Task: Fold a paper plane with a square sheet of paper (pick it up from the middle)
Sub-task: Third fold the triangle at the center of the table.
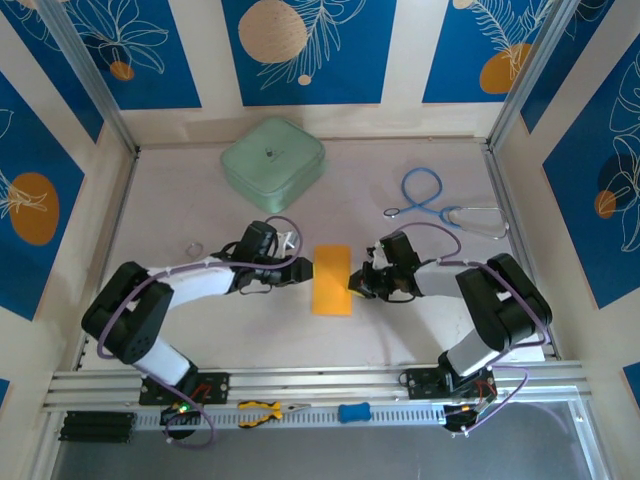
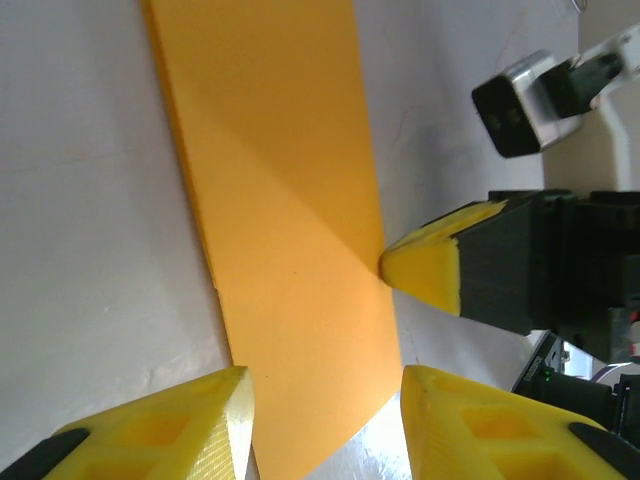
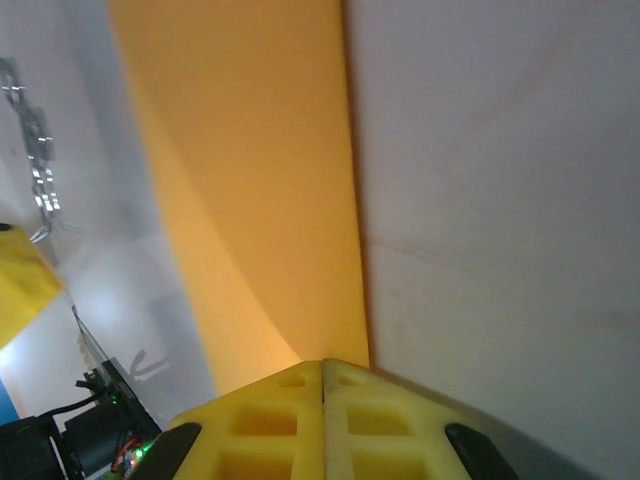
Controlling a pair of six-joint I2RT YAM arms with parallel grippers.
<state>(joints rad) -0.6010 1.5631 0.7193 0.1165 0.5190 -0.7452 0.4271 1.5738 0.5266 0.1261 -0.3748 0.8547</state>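
Note:
The square sheet of paper [image 1: 332, 280], bright orange-yellow, lies mid-table as a narrow upright strip. My left gripper [image 1: 305, 268] is at its left edge. In the left wrist view its yellow fingers [image 2: 235, 400] stand open either side of the near corner of the paper [image 2: 280, 200], without touching it. My right gripper [image 1: 355, 283] reaches in from the right. In the right wrist view its jaws [image 3: 322, 365] are shut tight on the edge of the paper [image 3: 240, 180], and the sheet lies flat at the tips. A right fingertip [image 2: 425, 270] meets that same edge.
A mint-green rounded case [image 1: 272, 162] sits at the back of the table. A blue-tubed stethoscope [image 1: 425, 195] lies at back right, and a small metal ring [image 1: 193, 247] at left. Yellow-handled pliers [image 1: 262, 410] and a blue piece [image 1: 353, 411] rest on the front rail.

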